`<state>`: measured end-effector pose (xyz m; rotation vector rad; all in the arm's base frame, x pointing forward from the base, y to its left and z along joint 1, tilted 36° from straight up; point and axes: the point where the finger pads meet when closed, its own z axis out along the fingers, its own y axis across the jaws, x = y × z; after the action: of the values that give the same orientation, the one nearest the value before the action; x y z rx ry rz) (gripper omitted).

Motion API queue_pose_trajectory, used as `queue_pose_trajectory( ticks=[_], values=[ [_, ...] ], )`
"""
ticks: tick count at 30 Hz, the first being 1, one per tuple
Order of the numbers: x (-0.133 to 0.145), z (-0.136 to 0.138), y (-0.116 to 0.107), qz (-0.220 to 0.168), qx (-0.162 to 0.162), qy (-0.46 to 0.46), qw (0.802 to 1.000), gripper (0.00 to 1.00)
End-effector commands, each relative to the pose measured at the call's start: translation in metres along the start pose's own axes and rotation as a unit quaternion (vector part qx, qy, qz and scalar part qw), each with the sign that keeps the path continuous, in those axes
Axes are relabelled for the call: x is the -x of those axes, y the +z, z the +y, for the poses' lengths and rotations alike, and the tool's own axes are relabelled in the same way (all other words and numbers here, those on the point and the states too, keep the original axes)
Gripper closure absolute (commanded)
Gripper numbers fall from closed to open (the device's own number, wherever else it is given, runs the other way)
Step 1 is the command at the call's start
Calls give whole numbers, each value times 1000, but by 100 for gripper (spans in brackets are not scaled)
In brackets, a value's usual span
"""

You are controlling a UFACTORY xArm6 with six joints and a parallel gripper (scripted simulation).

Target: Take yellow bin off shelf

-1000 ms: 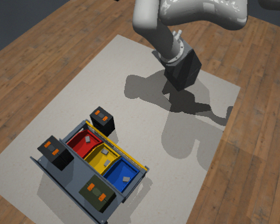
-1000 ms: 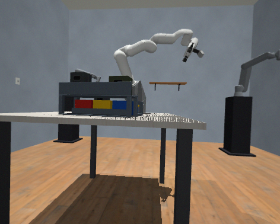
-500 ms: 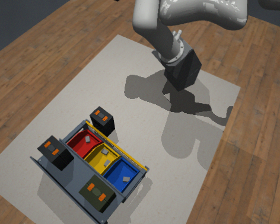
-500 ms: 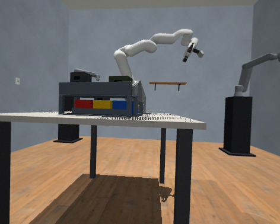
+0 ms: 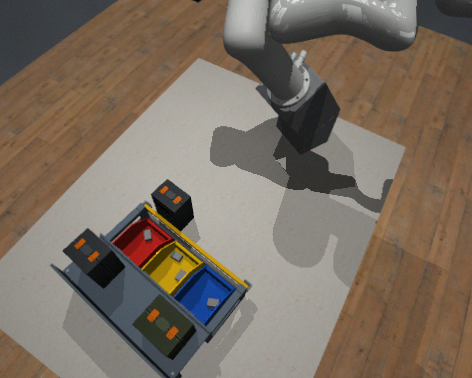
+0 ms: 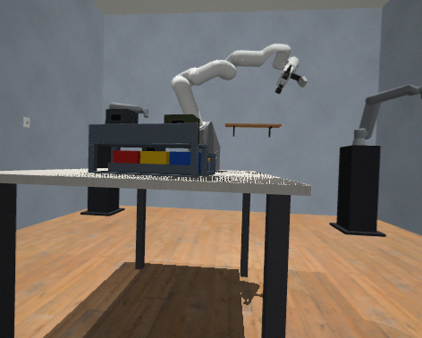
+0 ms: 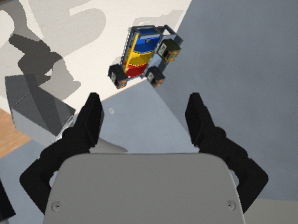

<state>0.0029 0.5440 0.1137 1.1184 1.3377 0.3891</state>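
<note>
The yellow open bin (image 5: 173, 267) sits in the middle of the grey shelf (image 5: 154, 280), between a red bin (image 5: 141, 241) and a blue bin (image 5: 206, 296). Small grey parts lie in each bin. In the exterior view the yellow bin (image 6: 154, 157) shows its back in the shelf's lower level. In the wrist view the shelf (image 7: 145, 56) is small and far off. My gripper (image 7: 144, 103) is open and empty, high above the table and far from the shelf; it also shows in the exterior view (image 6: 278, 90).
Two black boxes (image 5: 93, 256) (image 5: 172, 203) and an olive box (image 5: 163, 325) stand on or beside the shelf top. The table edge runs on the right (image 5: 379, 220). A second arm on a black pedestal (image 6: 360, 188) stands off the table.
</note>
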Motion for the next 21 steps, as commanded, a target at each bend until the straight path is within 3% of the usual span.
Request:
queue_pose_trajectory(
  ticks=[1,14,19,21],
  values=[
    [1,1,-1,2,-1,1,1000,0],
    [1,1,-1,2,-1,1,1000,0],
    [29,0,40,68,-14,-109,992,0],
    [29,0,40,68,-14,-109,992,0]
  ],
)
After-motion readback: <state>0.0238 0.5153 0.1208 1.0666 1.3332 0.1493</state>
